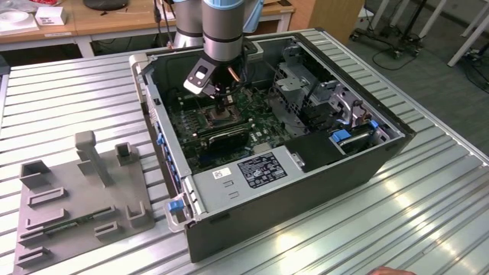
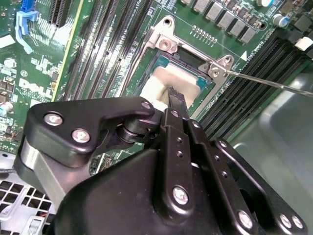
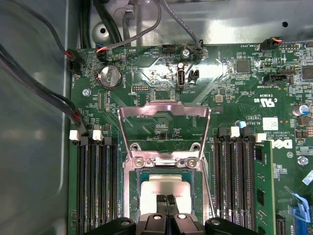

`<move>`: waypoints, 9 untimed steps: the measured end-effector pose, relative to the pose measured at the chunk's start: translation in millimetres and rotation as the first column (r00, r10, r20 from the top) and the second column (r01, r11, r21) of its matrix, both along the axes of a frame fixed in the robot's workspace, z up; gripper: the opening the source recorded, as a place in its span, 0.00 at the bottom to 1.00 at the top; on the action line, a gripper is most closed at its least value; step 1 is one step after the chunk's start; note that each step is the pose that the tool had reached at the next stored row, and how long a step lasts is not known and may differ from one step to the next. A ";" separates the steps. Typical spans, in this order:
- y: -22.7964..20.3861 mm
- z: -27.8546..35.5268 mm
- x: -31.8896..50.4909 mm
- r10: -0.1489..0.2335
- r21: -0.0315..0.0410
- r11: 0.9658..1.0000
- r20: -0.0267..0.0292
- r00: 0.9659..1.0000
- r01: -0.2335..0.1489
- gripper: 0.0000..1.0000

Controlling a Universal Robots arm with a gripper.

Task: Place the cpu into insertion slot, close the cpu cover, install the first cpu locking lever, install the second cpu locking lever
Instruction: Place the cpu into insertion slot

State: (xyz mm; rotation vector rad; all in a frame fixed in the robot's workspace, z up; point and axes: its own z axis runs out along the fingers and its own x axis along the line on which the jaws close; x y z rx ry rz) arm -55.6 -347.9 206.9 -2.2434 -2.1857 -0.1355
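The cpu (image 3: 165,186), a flat square chip with a silvery-tan top, lies in the insertion slot (image 3: 138,188) on the green motherboard; it also shows in the second wrist view, cpu (image 2: 159,81). My gripper (image 3: 166,201) is right over the chip, fingers shut together with nothing between them, and its tip (image 2: 177,98) sits at the chip's top face. The cpu cover (image 3: 164,108), a thin silver frame, stands swung open behind the socket. A thin locking lever (image 2: 274,83) sticks out free beside the socket. In the exterior view my gripper (image 1: 221,107) reaches down into the open computer case (image 1: 306,172).
Memory slots (image 3: 95,186) flank the socket on both sides. Black cables (image 3: 34,83) run along the case wall. A metal drive cage (image 1: 294,86) rises at the exterior view's right of the socket. A grey fixture (image 1: 77,195) lies on the slatted table outside the case.
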 end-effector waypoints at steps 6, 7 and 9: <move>0.1 -3.6 0.0 0.000 0.000 1.000 0.000 1.000 0.000 0.11; 0.1 -4.3 0.0 0.000 0.000 1.000 0.000 1.000 0.000 0.11; 0.0 -5.7 0.0 0.000 0.000 1.000 0.000 1.000 0.000 0.11</move>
